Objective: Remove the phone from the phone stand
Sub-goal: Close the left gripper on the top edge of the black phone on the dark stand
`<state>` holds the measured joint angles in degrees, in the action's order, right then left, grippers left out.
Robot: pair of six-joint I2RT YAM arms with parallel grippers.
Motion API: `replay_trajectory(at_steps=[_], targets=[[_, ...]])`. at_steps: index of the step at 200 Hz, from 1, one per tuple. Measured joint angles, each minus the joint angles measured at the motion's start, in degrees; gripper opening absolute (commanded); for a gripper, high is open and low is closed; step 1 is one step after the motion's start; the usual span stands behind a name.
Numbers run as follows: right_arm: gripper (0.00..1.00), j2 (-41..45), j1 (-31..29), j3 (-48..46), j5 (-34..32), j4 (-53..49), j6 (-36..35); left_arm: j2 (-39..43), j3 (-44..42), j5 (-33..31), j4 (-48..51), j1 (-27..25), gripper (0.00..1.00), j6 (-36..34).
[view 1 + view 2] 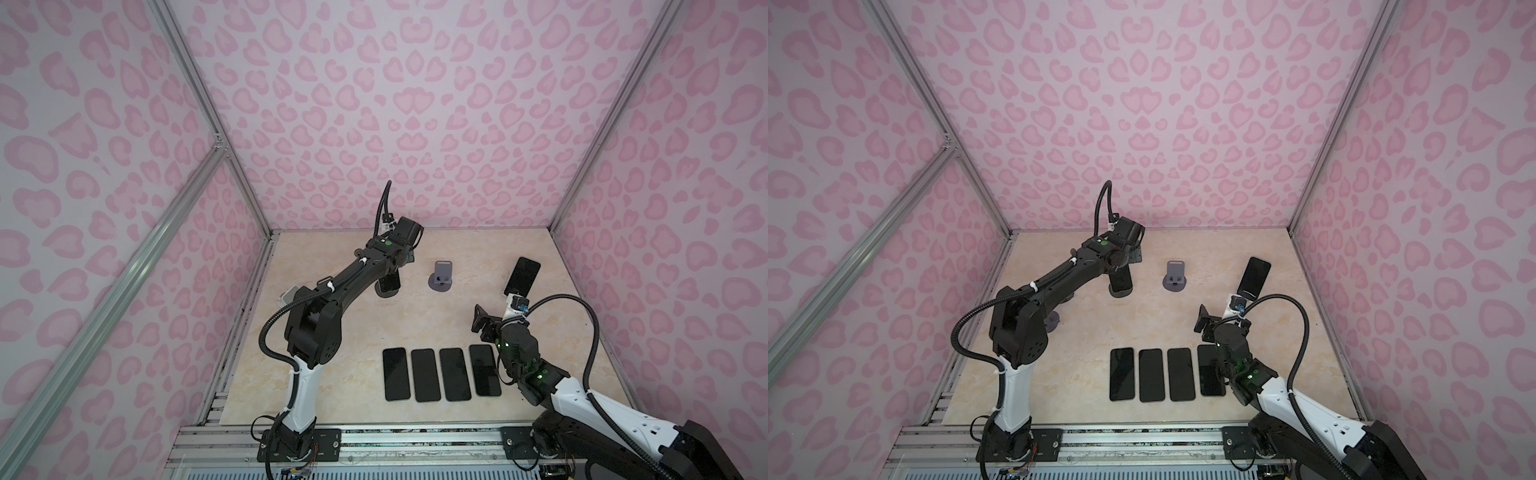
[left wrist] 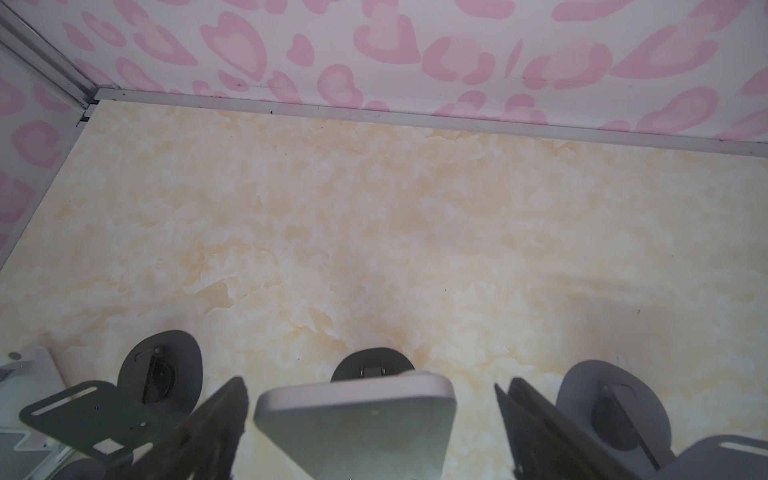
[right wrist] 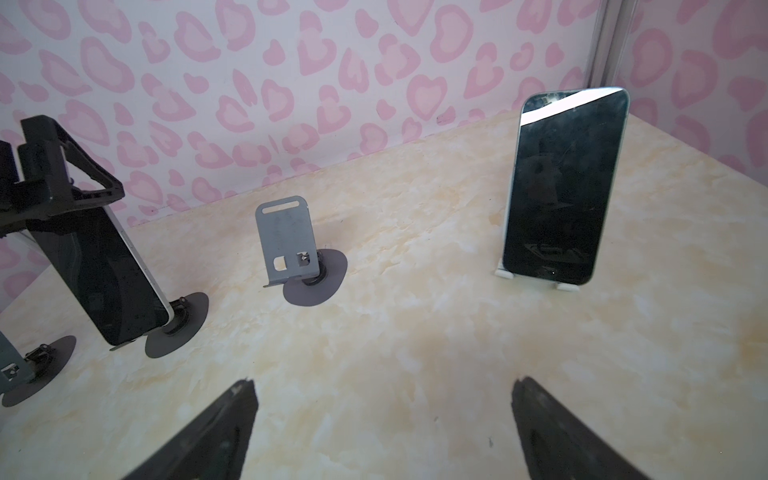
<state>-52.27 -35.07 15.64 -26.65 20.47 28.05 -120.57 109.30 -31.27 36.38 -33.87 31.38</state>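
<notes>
Phone stands portrait on dark phone stand, far side of worktop, left of centre, leaning back. Black glass front, thin silver edge, rounded corners; front looks pale grey in the left wrist view, where it reflects light. Screen dark.

Left fingers spread wide, one on each side of the phone's top edge. A gap shows on both sides, so nothing is gripped. In both top views the left arm covers the upper part of the phone; only its lower end and the round stand base show.

Right fingers also wide apart and empty, above bare worktop on the right, well apart from the phone.

Second phone, same black front and silver edge, leans on a white stand at far right. Empty grey stand sits between the two standing phones, touching neither.

Row of four phones lies flat, dark glass up, side by side at near centre.
</notes>
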Motion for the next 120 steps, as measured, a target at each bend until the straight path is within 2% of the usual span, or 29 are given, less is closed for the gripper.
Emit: replay_trajectory(at_steps=[68,120], targets=[[0.97,-0.1,0.4,0.0,0.5,0.2,0.3,-1.7,1.9,0.1,1.0,1.4,1.00,0.5],[0.97,-1.0,0.5,0.0,0.8,0.7,0.5,-2.3,1.9,1.1,1.0,1.4,0.93,0.0]])
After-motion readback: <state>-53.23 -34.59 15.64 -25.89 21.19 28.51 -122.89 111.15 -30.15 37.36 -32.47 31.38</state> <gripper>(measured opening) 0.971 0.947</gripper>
